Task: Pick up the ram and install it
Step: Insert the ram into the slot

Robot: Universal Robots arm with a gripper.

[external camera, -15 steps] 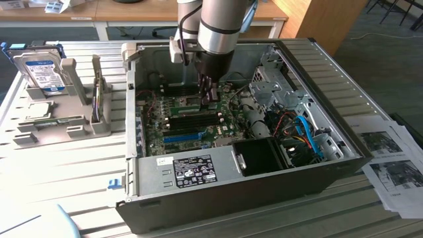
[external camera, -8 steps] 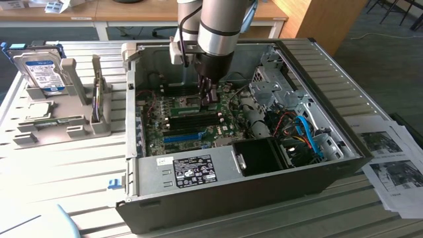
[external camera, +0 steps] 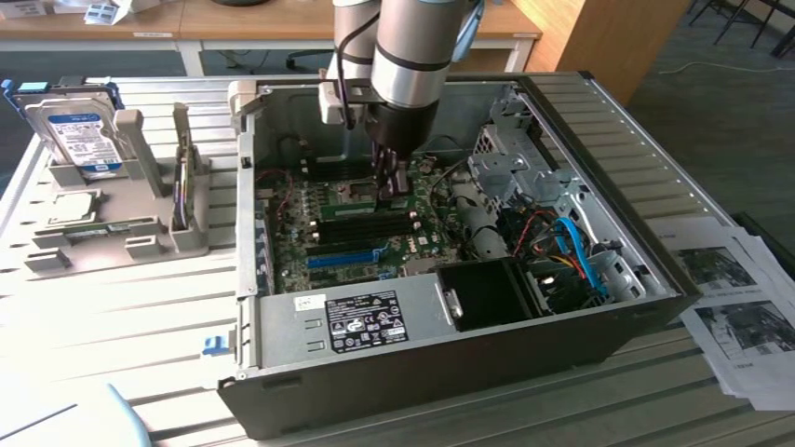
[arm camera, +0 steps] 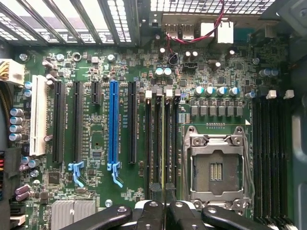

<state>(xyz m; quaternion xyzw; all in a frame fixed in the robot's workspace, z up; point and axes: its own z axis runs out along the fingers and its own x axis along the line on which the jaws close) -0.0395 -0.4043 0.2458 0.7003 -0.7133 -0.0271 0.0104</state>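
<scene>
Nearest the wrist camera: gripper (arm camera: pixel 165 192), its black linkage bars cut off at the frame edge. Fingers (arm camera: pixel 157 190) are drawn narrow and pinch the ram (arm camera: pixel 163 143).

Ram is seen edge-on as a thin pale-green line. Chips and faces are not visible, and the near end is hidden behind the fingertips. It runs along a bank of black memory slots (arm camera: pixel 153 143), between the blue slot (arm camera: pixel 113 129) and the CPU socket (arm camera: pixel 216 167). Cannot tell whether its lower edge sits in a slot or hangs just above one. This bank is too crowded for a sure count.

Beyond, on the motherboard (arm camera: pixel 96 62):
- one blue slot
- one white slot (arm camera: pixel 38 115)
- three long black slots and one short
- one open CPU socket in a metal frame
- four blue-topped capacitors (arm camera: pixel 211 90) in a row, with two more near the ram's far end
- a second bank of black slots (arm camera: pixel 271 153) by the case wall, shadowed, count unsure

Exterior view: arm (external camera: pixel 410 56), cut off above, reaches down into the open computer case (external camera: pixel 597 140), which lies on a slatted table (external camera: pixel 125 307). Gripper tip sits low over the board.

At the exterior view's left, close beside the case, a grey stand (external camera: pixel 112 233) holds one hard drive (external camera: pixel 77 135) upright. At the exterior view's right are overlapping printed sheets (external camera: pixel 739 298), number unclear
</scene>
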